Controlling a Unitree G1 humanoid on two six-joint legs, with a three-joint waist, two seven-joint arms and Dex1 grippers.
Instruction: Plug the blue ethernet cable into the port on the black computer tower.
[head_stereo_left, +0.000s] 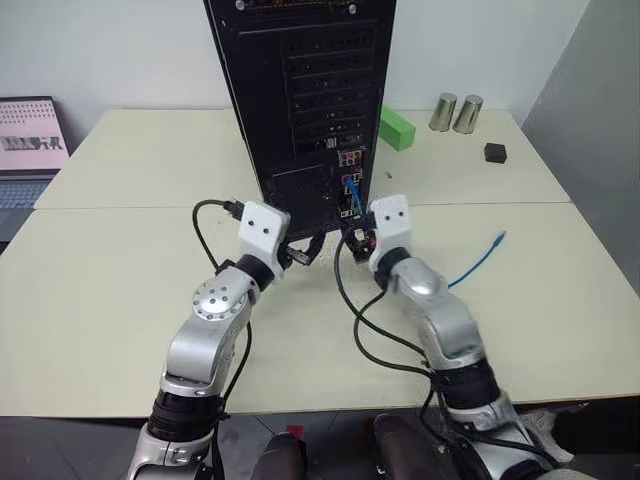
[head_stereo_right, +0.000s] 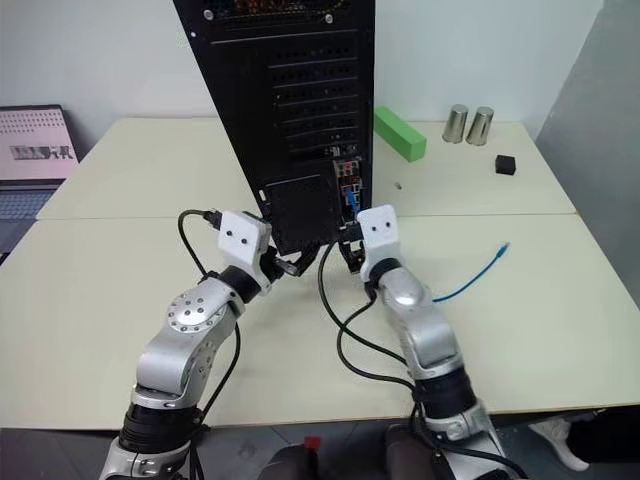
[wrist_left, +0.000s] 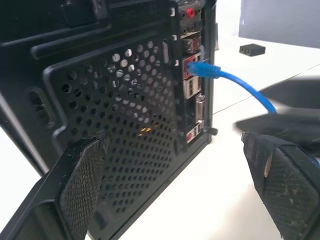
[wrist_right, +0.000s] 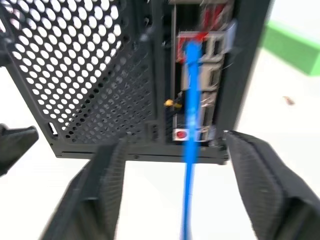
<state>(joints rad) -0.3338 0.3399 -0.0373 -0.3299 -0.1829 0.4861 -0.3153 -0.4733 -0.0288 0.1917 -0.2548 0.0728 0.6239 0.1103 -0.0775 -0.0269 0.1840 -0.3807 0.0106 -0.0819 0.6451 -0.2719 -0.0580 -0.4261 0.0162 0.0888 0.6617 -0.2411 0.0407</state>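
Green block (head_stereo_left: 396, 128) behind black computer tower (head_stereo_left: 300, 90)

My arms are silver metal with rounded joints and black collars near the wrists. Each wrist carries a white block with two small dark dots, perhaps screws. Loose black wires loop from both wrists along the forearms. My left gripper (wrist_left: 175, 190) and right gripper (wrist_right: 172, 195) each have two black fingers (wrist_left: 80, 180) with finely dimpled pads.
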